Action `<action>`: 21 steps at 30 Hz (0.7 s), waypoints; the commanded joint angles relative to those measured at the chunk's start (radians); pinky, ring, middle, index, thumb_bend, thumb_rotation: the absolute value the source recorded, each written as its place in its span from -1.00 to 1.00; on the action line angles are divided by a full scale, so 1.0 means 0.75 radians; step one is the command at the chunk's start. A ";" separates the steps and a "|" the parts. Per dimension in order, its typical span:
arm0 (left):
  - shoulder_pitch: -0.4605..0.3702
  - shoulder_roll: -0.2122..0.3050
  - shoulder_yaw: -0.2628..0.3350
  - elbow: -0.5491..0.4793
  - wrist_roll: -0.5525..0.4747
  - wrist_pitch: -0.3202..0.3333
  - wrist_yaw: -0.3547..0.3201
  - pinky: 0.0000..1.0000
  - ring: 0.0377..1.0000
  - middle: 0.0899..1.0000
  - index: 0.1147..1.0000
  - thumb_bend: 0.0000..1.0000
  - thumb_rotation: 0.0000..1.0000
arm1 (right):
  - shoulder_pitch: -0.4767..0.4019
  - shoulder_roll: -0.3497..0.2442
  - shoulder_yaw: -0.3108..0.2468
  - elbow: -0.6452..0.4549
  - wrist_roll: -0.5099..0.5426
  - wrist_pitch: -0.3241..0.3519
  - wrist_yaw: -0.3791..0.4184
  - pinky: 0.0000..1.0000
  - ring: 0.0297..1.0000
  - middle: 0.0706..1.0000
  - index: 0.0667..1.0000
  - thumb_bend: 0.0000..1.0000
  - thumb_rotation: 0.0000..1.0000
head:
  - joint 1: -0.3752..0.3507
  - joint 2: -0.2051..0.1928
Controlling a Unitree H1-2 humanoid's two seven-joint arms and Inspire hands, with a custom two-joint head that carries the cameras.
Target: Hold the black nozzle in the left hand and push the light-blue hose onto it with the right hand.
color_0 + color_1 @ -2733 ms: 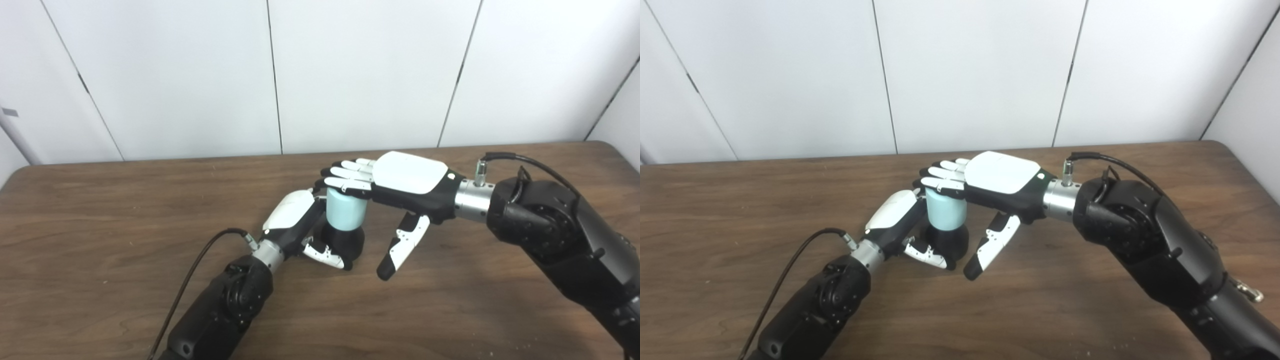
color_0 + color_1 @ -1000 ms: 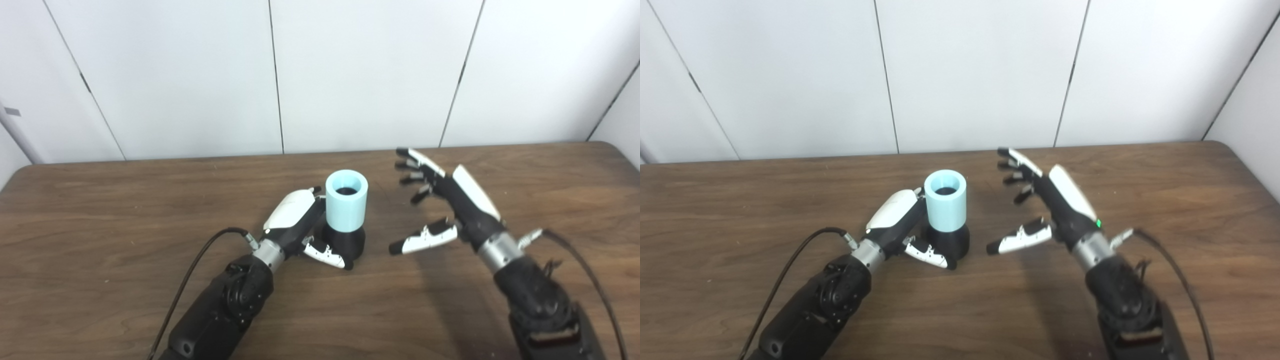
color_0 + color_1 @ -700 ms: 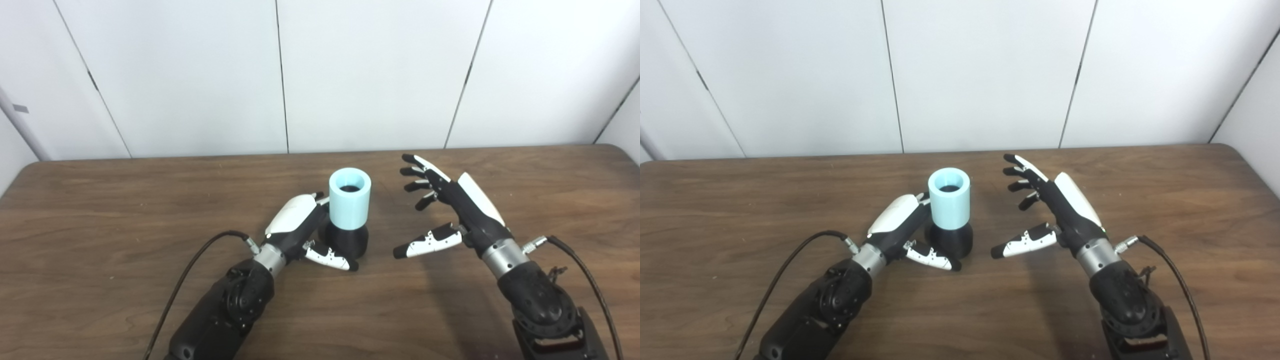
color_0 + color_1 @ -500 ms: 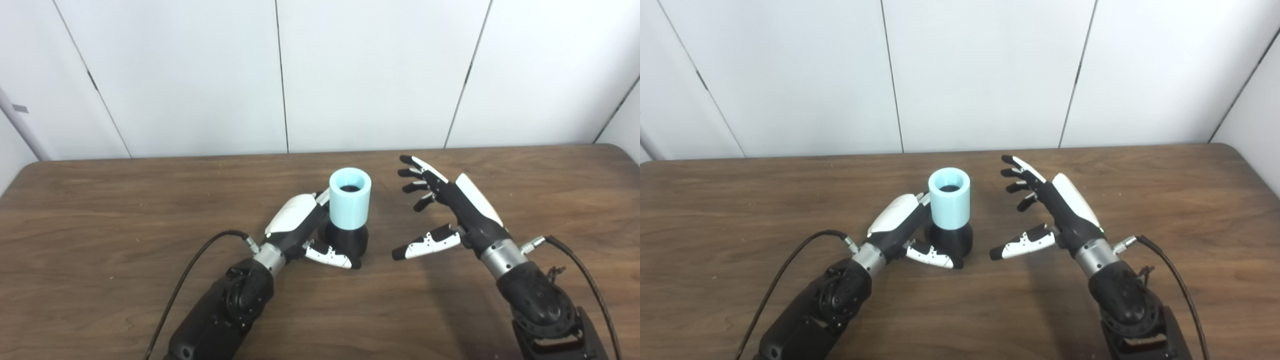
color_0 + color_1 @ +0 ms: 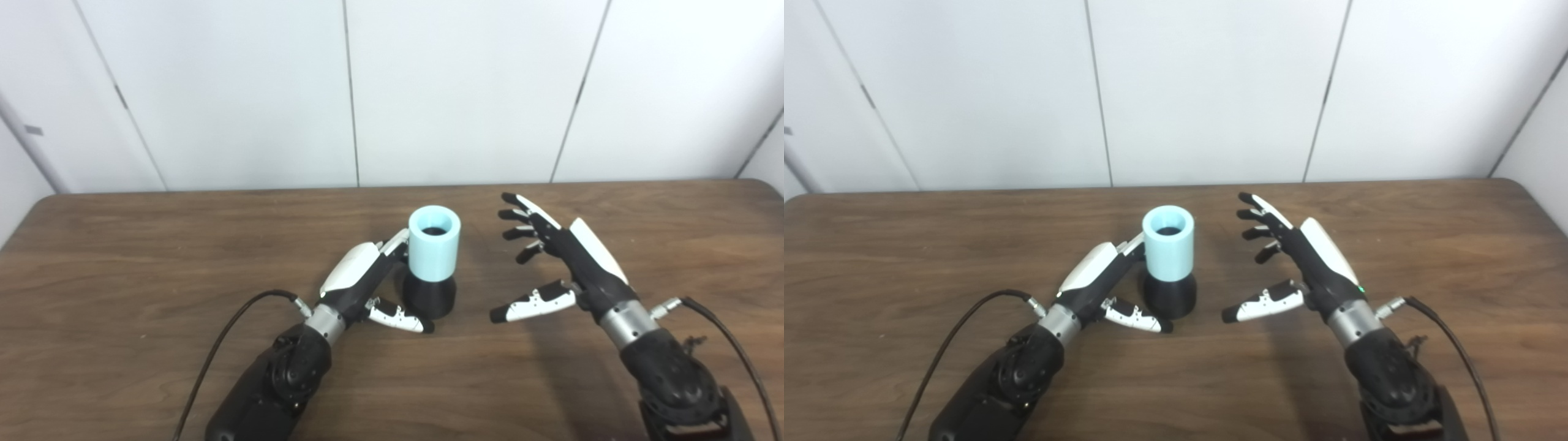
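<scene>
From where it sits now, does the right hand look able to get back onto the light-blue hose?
Probably yes. The right hand is open beside the light-blue cylindrical hose, its palm turned toward it, with only bare wooden table between them. The left hand is at the other side, by the black nozzle.

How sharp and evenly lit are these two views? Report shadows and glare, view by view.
Left eye view: sharp edge to edge, soft even light, no glare, and a diffuse shadow on the table under the right robot hand. Right eye view: equally sharp; the hose bore is dark and its inside unreadable; the wall seams lean outward.
</scene>
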 commanded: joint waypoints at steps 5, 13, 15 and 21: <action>0.055 0.059 0.116 -0.003 -0.032 0.126 -0.026 1.00 0.94 0.87 0.92 0.65 -0.77 | -0.011 0.000 -0.001 0.008 0.045 -0.072 -0.025 0.17 0.54 0.73 0.89 0.63 -0.98 | 0.005 0.000; 0.080 0.049 0.202 -0.087 -0.088 0.152 -0.035 0.73 0.79 0.79 0.83 0.65 -0.80 | -0.004 -0.001 -0.007 0.001 0.075 -0.063 -0.027 0.21 0.54 0.74 0.89 0.63 -0.97 | -0.011 -0.003; 0.089 0.033 0.244 -0.109 -0.126 0.154 -0.023 0.56 0.67 0.68 0.74 0.64 -0.81 | 0.002 0.003 -0.012 0.002 0.070 -0.066 -0.041 0.20 0.54 0.74 0.88 0.63 -0.98 | -0.016 -0.005; 0.138 -0.070 0.453 -0.171 -0.376 0.075 0.076 -0.03 0.19 0.22 0.27 0.42 -0.99 | 0.036 0.081 -0.070 0.002 0.082 -0.085 -0.167 0.11 0.43 0.57 0.62 0.41 -1.00 | -0.024 -0.009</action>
